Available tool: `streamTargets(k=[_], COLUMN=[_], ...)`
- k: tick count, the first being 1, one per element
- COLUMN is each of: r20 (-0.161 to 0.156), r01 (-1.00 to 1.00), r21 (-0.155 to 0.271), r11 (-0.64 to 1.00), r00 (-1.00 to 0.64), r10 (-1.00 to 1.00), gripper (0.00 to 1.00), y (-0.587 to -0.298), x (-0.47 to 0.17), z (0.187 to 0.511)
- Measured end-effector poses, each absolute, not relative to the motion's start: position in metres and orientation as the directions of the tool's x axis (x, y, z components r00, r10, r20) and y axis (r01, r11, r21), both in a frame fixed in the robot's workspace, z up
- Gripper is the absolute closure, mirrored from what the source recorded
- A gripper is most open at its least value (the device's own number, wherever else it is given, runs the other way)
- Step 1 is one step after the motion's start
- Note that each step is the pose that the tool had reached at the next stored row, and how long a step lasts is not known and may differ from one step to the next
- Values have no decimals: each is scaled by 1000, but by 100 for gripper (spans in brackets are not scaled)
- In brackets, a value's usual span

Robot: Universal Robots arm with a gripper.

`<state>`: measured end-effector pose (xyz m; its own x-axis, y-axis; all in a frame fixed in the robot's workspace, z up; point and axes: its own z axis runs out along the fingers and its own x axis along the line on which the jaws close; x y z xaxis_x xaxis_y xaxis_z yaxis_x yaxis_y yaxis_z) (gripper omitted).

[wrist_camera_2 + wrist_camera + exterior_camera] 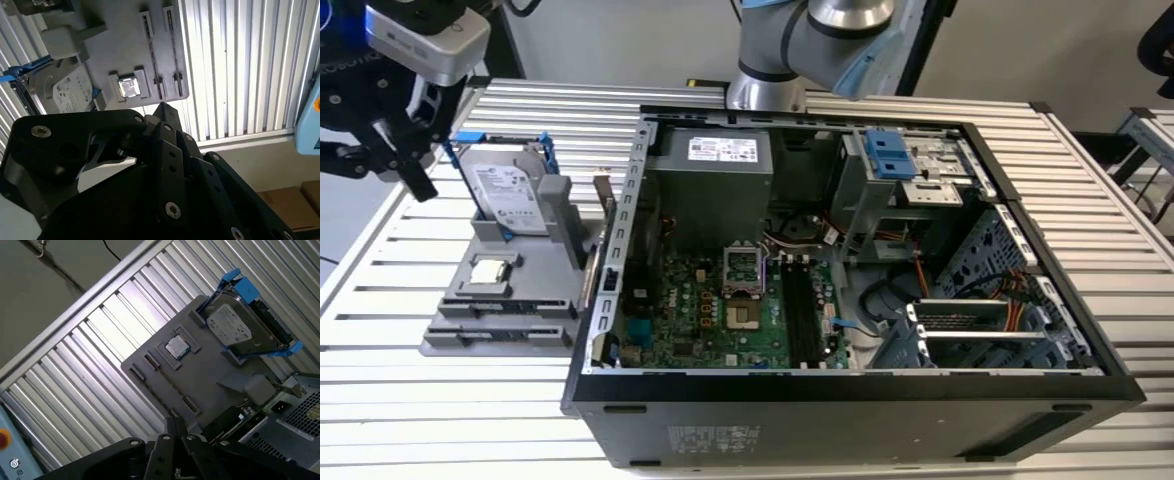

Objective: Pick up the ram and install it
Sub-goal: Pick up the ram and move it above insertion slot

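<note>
Ribbed aluminium bench (1067, 180).
Open black computer case (854, 400), lying on its side, taking the bench's middle and the exterior view's right.
Flat grey plastic holder (494, 335), near the bench's edge at the exterior view's left, just beside the case.
Silver hard drive in blue frame (507, 190), upright at the holder's far end.
Black gripper (174, 425), above the holder's near end, fingertips closed together with nothing between them.
Thin circuit-board ram strip (603, 210), on edge in a long slot at the holder's near end, apart from the gripper.
Small square silver chip (490, 270), mid-holder.
</note>
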<state>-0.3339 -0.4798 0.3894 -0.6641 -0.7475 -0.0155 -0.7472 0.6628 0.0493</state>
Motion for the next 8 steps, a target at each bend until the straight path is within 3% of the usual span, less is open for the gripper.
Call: streamTargets(k=[8], r20=[-16], r01=[-817], r21=[49], r11=[574], r00=[-575], r10=[-818], gripper=[100], y=[-480], x=[-334], z=[389])
